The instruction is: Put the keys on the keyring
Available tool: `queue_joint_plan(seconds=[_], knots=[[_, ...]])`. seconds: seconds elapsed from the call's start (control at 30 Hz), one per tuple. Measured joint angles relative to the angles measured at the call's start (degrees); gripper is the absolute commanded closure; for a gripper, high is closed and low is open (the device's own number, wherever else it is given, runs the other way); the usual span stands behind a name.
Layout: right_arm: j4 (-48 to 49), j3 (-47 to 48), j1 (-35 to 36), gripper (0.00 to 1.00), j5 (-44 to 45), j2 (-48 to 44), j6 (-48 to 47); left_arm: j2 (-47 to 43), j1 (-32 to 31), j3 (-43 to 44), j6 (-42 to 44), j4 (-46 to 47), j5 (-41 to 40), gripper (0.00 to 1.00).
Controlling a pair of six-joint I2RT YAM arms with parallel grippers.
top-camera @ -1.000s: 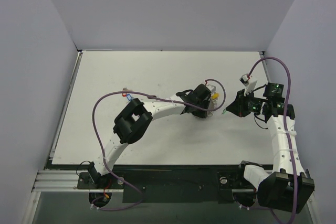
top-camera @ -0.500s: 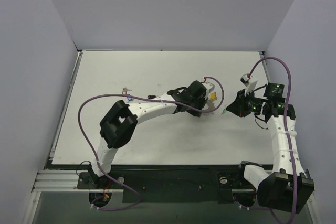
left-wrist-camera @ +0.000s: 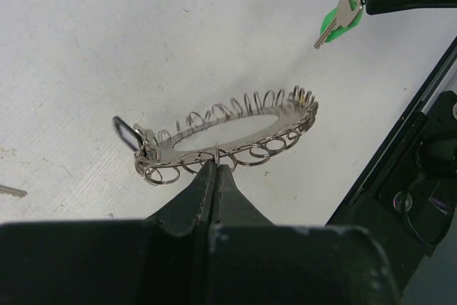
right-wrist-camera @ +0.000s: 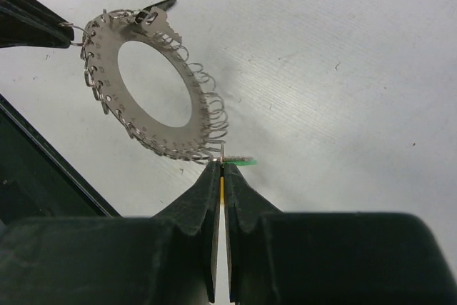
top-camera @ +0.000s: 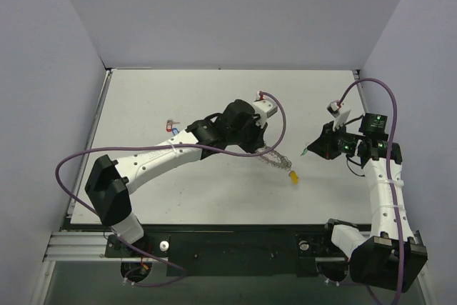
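The large silvery metal keyring (right-wrist-camera: pixel 171 135), a flat ring fringed all round with small wire loops, hangs just ahead of the left gripper (left-wrist-camera: pixel 216 170). That gripper's jaws are pressed together on one loop at the ring's near edge. A small yellow tag (top-camera: pixel 293 176) trails from the side of the ring away from that gripper. A black-headed key (left-wrist-camera: pixel 126 133) sits on the rim to the gripper's left. Beyond the ring and apart from it, the right gripper (right-wrist-camera: pixel 223 169) is clamped on a small green-headed silver key (left-wrist-camera: pixel 337 23). Red and blue keys (top-camera: pixel 171 128) lie on the white table (top-camera: pixel 178 98), well behind the left gripper and beside its arm.
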Motion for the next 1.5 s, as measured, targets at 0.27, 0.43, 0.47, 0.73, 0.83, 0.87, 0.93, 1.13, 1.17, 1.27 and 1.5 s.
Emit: queue_joint_plan(seconds=[0.27, 0.43, 0.47, 0.73, 0.83, 0.87, 0.93, 1.13, 1.17, 1.27, 1.5], knots=[[-0.02, 0.00, 0.00, 1.00, 0.00, 0.00, 0.00, 0.09, 5.99, -7.37, -5.03, 4.50, 9.35, 1.00], [0.00, 0.00, 0.00, 1.00, 0.00, -0.02, -0.02, 2.40, 9.05, -11.67, -9.01, 7.39, 13.42, 1.00], [0.00, 0.00, 0.00, 1.00, 0.00, 0.00, -0.02, 2.78, 9.11, -11.80, -9.29, 7.04, 13.79, 1.00], [0.00, 0.00, 0.00, 1.00, 0.00, 0.00, -0.04, 8.87, 9.09, -6.10, -8.96, 4.76, 13.77, 0.87], [-0.02, -0.02, 0.00, 1.00, 0.00, 0.00, -0.13, 13.03, 8.74, -1.86, -8.41, 3.41, 11.72, 0.74], [-0.02, -0.02, 0.00, 1.00, 0.00, 0.00, -0.22, 13.86, 8.50, -1.09, -8.26, 2.99, 10.01, 0.71], [-0.02, -0.02, 0.00, 1.00, 0.00, 0.00, -0.24, 14.05, 7.78, -0.85, -7.37, 2.38, 6.19, 0.64], [-0.04, -0.04, 0.00, 1.00, -0.02, 0.00, -0.55, 5.42, 4.50, -8.66, -4.17, 8.28, -4.44, 0.29], [-0.07, -0.04, 0.00, 1.00, -0.02, 0.00, -0.66, 2.86, 4.02, -10.88, -3.43, 9.90, -5.27, 0.15], [-0.07, -0.04, 0.00, 1.00, -0.02, 0.00, -0.85, -3.80, 3.89, -17.57, -2.56, 17.57, -5.90, 0.04], [-0.28, -0.07, 0.00, 1.00, -0.07, 0.00, -1.25, -8.68, 8.98, -30.69, -7.37, 33.88, 5.01, 0.26]])
